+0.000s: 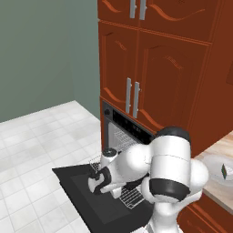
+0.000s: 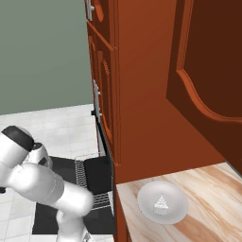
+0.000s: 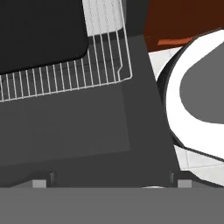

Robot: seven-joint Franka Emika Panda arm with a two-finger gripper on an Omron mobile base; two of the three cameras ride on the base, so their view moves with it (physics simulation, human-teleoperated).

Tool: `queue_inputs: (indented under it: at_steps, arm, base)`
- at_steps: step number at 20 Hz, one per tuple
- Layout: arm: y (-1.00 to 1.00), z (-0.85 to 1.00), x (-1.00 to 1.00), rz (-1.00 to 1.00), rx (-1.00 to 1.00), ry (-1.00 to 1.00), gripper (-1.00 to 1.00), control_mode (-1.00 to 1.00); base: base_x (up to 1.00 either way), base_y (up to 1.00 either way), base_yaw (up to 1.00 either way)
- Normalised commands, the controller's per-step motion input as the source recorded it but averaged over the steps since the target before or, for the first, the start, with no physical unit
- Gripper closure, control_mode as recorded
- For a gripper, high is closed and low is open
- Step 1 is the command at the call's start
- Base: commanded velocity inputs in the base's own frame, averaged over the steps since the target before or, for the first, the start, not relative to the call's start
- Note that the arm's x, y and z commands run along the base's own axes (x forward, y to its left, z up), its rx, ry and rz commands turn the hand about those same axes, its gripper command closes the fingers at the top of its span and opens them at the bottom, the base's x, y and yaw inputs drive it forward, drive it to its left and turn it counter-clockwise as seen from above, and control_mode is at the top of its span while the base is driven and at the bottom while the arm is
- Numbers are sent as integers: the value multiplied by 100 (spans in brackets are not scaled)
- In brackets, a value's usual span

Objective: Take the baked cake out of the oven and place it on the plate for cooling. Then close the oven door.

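The baked cake (image 2: 161, 203) is a small wedge lying on the white plate (image 2: 177, 212), which rests on the wooden counter right of the oven (image 1: 132, 124). The left base view shows cake (image 1: 224, 171) and plate (image 1: 210, 164) at the right edge. The oven door (image 1: 86, 202) hangs fully open and flat, with the wire rack (image 1: 129, 196) drawn out over it. My gripper (image 1: 94, 184) hovers low above the door, open and empty. In the hand view its fingertips (image 3: 39, 183) stand wide apart over the door panel (image 3: 65, 131).
A flat black tray (image 3: 39, 30) lies on the wire rack (image 3: 65, 76); from the right base it appears as the tray (image 2: 98, 174). Red-brown cabinets (image 1: 154, 73) with silver handles surround the oven. White tiled floor (image 1: 36, 136) spreads to the left.
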Motion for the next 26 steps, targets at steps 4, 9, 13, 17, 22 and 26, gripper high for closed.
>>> queue_inputs:
  at_steps: [4, 9, 13, 17, 22, 26]
  arm:
    - [7, -22, 29, 0, -7, 0, -100, -100]
    - [9, -22, 21, 0, -1, 0, -100, -100]
    - [14, -21, 25, 0, 0, -4, -100, -100]
    - [22, -26, 24, 0, -2, -7, -100, -100]
    - [29, -26, 16, 0, -10, -15, -100, -100]
    - [26, -21, 5, 0, -10, -18, -100, -100]
  base:
    - [0, 0, 0]
    - [0, 0, 0]
    - [0, 0, 0]
    - [0, 0, 0]
    - [0, 0, 0]
    - [0, 0, 0]
